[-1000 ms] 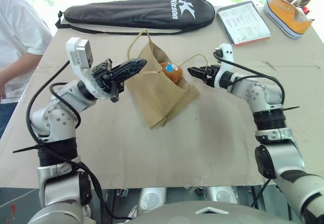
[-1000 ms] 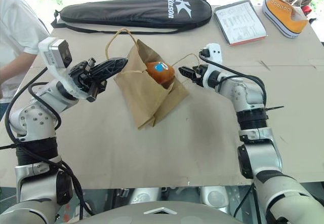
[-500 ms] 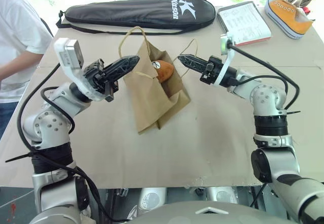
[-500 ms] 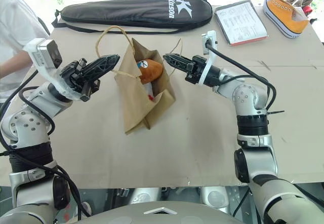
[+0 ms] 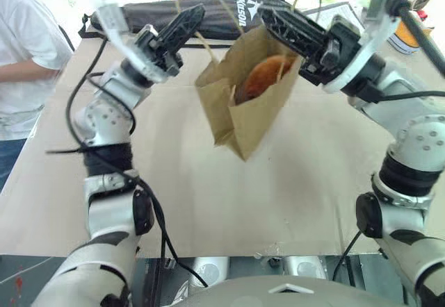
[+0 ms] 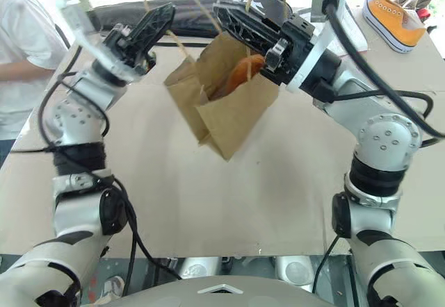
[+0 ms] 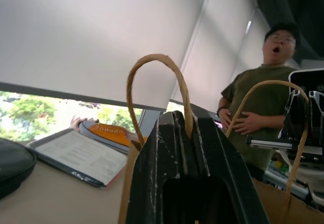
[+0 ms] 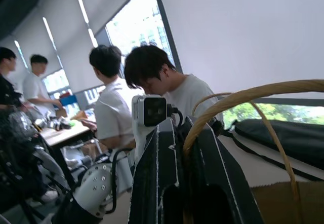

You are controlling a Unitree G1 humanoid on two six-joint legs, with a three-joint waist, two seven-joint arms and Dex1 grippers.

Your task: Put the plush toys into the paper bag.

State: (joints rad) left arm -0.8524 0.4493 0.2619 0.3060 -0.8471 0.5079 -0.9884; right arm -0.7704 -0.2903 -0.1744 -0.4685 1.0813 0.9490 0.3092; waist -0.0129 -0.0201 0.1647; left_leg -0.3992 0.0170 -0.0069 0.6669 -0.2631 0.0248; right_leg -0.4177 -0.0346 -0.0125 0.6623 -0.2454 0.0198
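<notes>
Both fingers clenched on paper bag (image 5: 254, 105) handles, racket case (image 6: 118, 17), sneaker (image 6: 393, 19) behind

White lettering on the black racket case (image 5: 240, 12) shows partly behind the paper bag (image 5: 254, 102), reading roughly "Kason"; print on the clipboard sheet (image 7: 81, 155) is unreadable.

The paper bag (image 5: 247, 105) hangs between the left gripper (image 5: 193, 17) and right gripper (image 5: 272, 15), a plush toy (image 5: 264, 76) inside.
</notes>
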